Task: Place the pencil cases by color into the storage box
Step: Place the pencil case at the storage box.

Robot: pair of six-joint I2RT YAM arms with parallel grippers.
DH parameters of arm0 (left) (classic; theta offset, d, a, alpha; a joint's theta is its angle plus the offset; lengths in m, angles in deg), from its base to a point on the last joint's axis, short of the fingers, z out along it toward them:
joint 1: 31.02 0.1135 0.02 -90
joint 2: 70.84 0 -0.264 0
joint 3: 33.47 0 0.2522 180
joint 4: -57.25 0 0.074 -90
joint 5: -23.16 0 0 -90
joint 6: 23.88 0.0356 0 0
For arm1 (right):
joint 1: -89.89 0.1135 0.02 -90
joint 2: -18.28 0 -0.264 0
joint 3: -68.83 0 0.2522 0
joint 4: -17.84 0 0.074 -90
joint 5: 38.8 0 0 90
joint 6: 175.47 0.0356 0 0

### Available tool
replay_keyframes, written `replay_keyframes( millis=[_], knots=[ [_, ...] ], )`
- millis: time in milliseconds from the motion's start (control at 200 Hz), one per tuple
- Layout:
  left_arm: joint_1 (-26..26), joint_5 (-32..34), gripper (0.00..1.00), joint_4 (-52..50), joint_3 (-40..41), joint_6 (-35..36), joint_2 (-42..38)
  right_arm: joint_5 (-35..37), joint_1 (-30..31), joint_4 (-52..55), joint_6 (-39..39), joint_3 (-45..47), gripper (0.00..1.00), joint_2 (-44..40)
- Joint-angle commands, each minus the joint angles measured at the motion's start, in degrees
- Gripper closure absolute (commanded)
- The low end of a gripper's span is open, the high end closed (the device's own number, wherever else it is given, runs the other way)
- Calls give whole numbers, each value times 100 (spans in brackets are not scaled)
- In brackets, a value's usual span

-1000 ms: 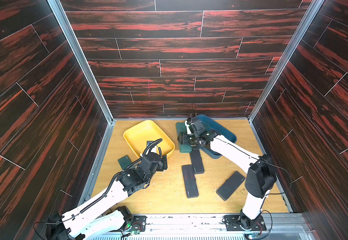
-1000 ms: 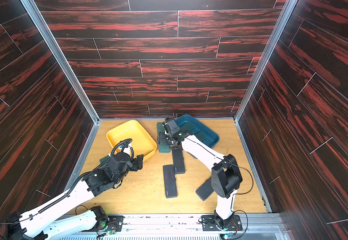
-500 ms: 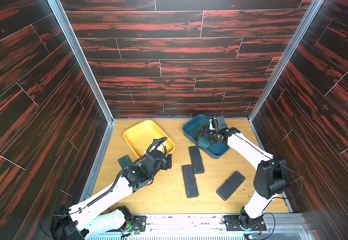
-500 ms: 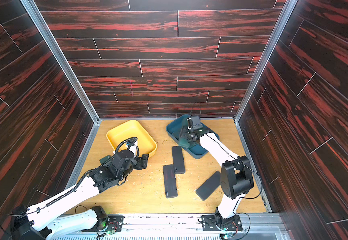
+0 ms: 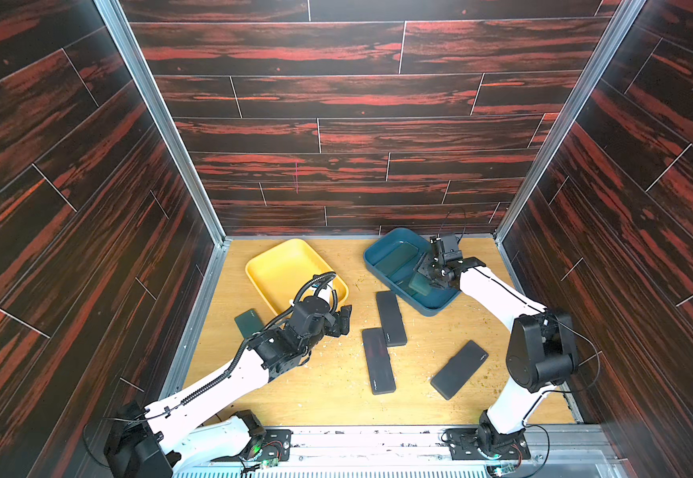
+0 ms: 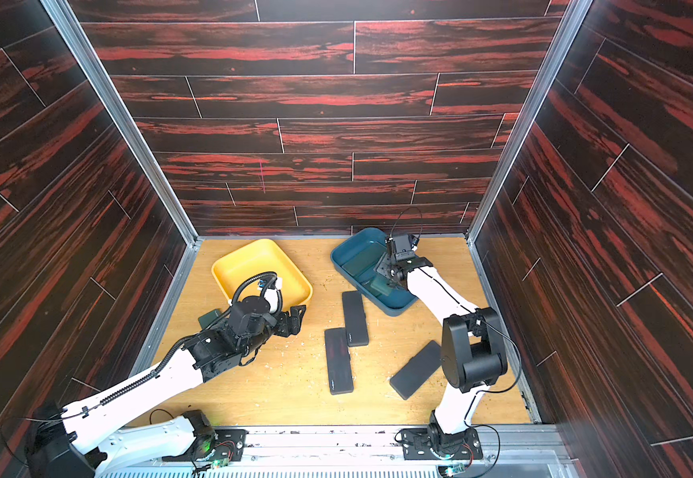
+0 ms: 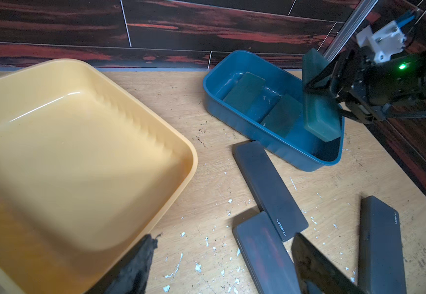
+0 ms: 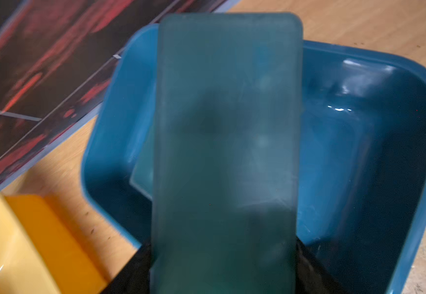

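Pencil cases (image 7: 245, 91): two green lie in the blue tray (image 7: 232, 122). The right gripper (image 5: 429, 275) clamps a third green case (image 8: 227, 140) above it. Three black cases (image 5: 390, 318) and a stray green case (image 5: 249, 323) are left outside; the left gripper (image 5: 341, 320) is open and empty.

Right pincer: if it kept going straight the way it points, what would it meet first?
Most likely the blue tray: the right pincer aims its held green case down into it, toward the floor or wall. Depth is unclear.

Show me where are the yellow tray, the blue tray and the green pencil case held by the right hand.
yellow tray (image 5: 287, 269): in a top view, bare floor.
blue tray (image 8: 359, 152): right wrist view, bare inside.
held green pencil case (image 8: 227, 127): right wrist view, middle of broad face.
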Motion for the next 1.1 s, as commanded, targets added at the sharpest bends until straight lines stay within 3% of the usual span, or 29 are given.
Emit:
replay_keyframes(
  millis=[0,561,1097],
  knots=[
    [19,-133,15,137,77,-21,24,378,-36,82,361,-6,44,290],
    [26,-165,15,425,454,-119,-374,1122,-36,1259,1184,-331,43,933],
    [26,37,15,175,374,-152,-535,1054,-106,1749,1272,-1056,40,1871]
  ],
)
